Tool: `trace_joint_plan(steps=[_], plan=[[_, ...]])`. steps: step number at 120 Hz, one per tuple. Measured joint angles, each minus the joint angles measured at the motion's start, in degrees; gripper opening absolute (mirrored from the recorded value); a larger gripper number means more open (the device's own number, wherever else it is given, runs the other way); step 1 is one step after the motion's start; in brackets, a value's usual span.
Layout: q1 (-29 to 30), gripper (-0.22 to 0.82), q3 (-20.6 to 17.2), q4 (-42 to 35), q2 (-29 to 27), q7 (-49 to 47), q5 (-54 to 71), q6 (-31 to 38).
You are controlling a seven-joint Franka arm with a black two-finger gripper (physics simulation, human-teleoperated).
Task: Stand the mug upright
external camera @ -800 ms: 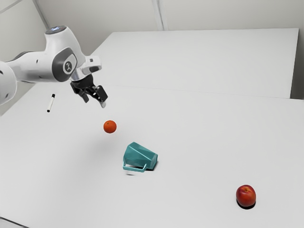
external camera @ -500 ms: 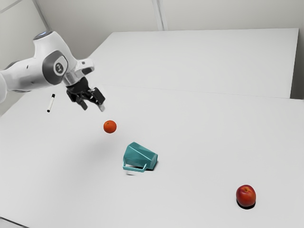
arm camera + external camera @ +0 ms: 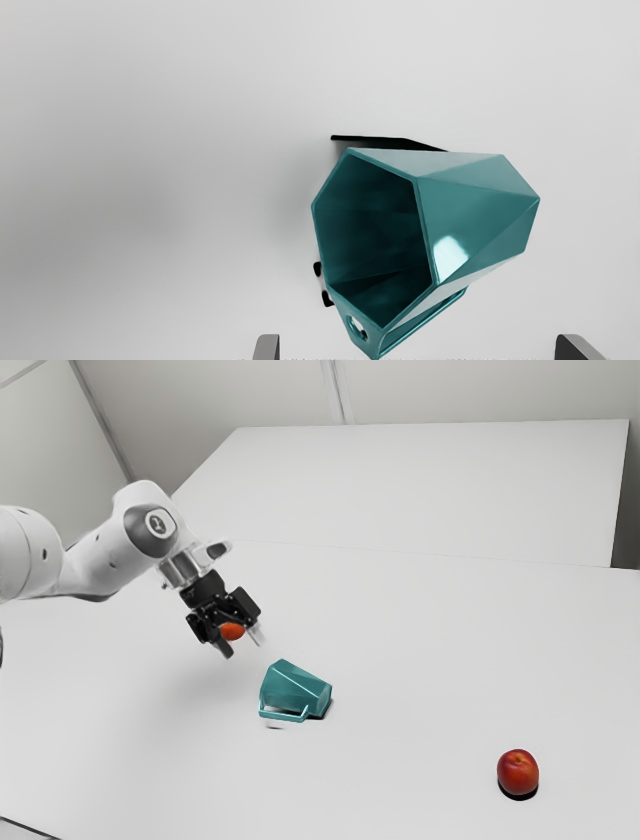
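Observation:
The teal mug [image 3: 295,690] lies on its side on the white table, its handle toward the near side in the exterior view. My gripper [image 3: 242,646] hangs to the mug's upper left there, apart from it. In the wrist view the mug [image 3: 480,210] turns its hollow mouth partly to the camera, with the handle nearest my fingertips. The gripper [image 3: 417,347] stands open there, its two tips wide apart on either side of the handle's end, touching nothing.
An orange [image 3: 232,631] is partly hidden behind my fingers in the exterior view. A red peach-like fruit [image 3: 518,772] rests on the table [image 3: 420,630] toward the exterior view's lower right.
My hand has moved down and toward the exterior view's right, nearer the mug, and now overlaps the orange. The arm now covers the spot where the marker showed. The mug has not moved.

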Motion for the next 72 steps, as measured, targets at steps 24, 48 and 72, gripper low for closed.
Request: trace_joint_plan(steps=[24,48,72], plan=[[-0.5,0.6,0.0,0.0,4.2,3.2,-6.4,-2.4],[0.8,0.6,0.0,0.5,7.7,6.4,-12.8,-3.8],[1.4,0.6,0.0,0.6,9.2,9.0,-19.3,-4.7]])
